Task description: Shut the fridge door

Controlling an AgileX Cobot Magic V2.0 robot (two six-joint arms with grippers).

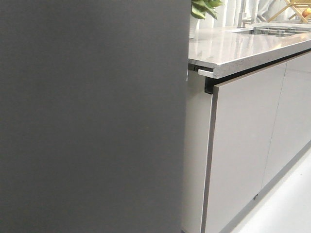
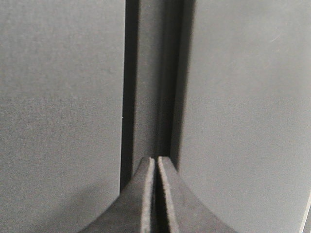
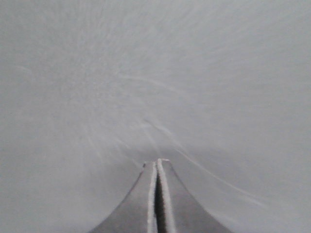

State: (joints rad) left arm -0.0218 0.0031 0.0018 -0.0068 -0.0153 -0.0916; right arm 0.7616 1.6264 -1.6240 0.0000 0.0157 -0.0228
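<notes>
Fridge door (image 1: 92, 116) filled my front view's left, beside pale cabinets (image 1: 243, 145). My left gripper (image 2: 156, 160) sat closed, empty, at its dark seam; my right gripper (image 3: 156, 162) likewise closed. Heavy, stiff, I judged: push its flat face.

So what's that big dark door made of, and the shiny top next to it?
The fridge door looks like matte dark grey painted metal or laminate: flat, even, with no reflections, so I can't tell which. The countertop looks like polished stone or a stone-look composite: pale with fine speckles and a glossy sheen. The cabinet fronts below look like glossy pale grey lacquered board.
</notes>
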